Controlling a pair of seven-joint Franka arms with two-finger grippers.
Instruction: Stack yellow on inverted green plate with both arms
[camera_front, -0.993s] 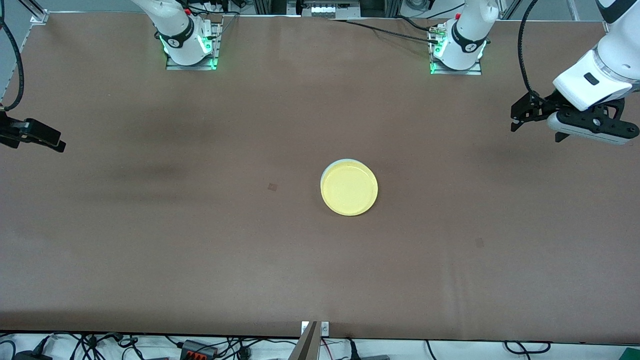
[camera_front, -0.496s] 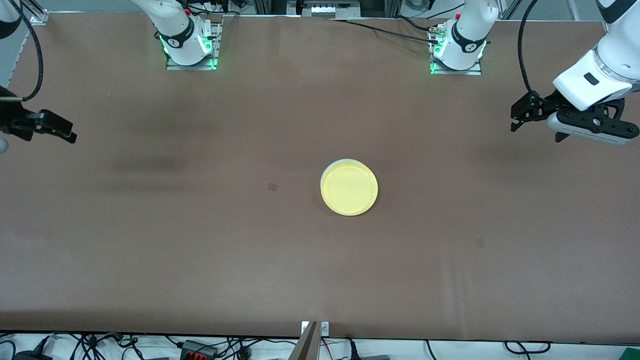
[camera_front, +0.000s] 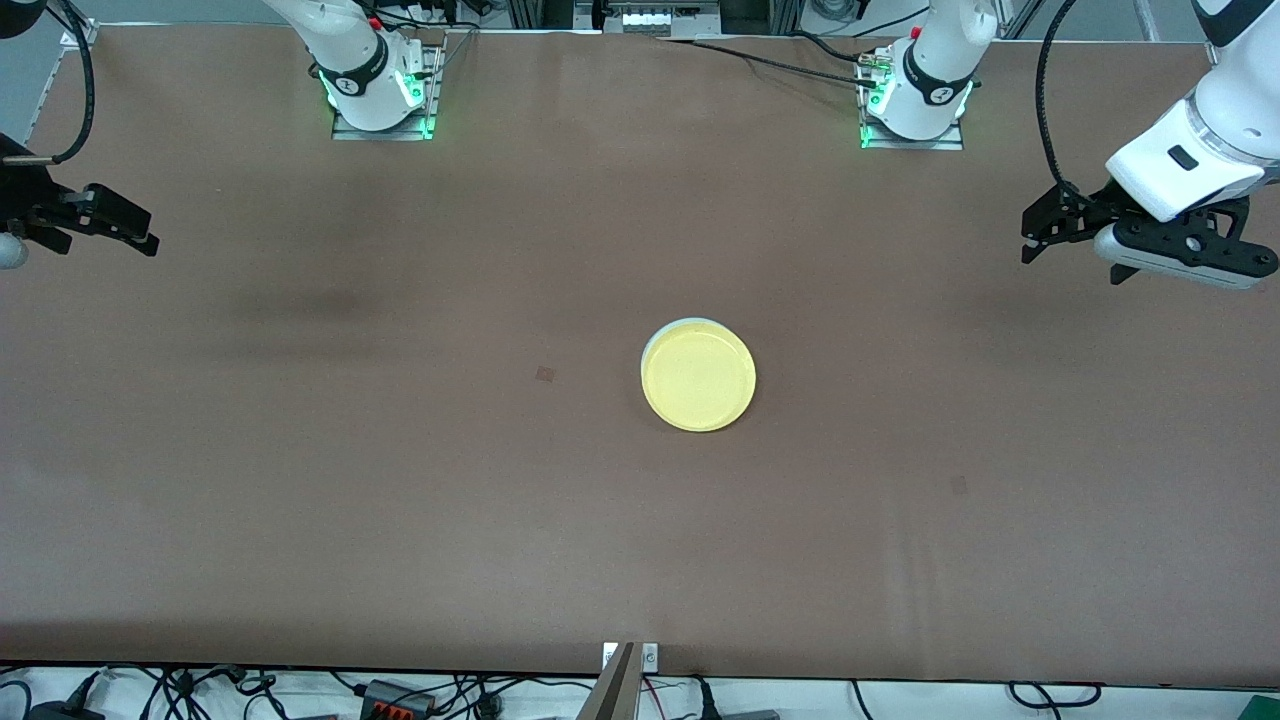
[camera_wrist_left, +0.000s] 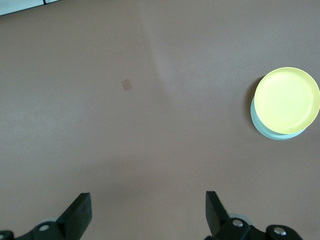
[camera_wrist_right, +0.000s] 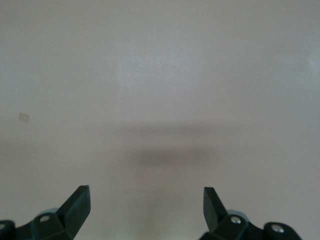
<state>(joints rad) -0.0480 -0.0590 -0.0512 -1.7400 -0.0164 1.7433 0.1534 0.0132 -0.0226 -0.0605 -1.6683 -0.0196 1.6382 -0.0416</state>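
Note:
The yellow plate (camera_front: 699, 379) lies on top of the pale green plate (camera_front: 680, 324) in the middle of the table; only a thin green edge shows under it. Both show in the left wrist view, the yellow plate (camera_wrist_left: 287, 99) over the green plate (camera_wrist_left: 272, 133). My left gripper (camera_front: 1035, 235) is open and empty, up over the table at the left arm's end. In its wrist view its fingertips (camera_wrist_left: 80, 210) stand wide apart. My right gripper (camera_front: 140, 235) is open and empty over the right arm's end. Its fingertips (camera_wrist_right: 80, 201) stand wide apart over bare table.
The brown table (camera_front: 400, 480) bears a small dark square mark (camera_front: 544, 374) beside the plates, toward the right arm's end. The arm bases (camera_front: 378, 95) stand along the table edge farthest from the front camera. Cables run along the nearest edge.
My right gripper has moved a little inward over its end of the table. The left arm and the plates have not moved.

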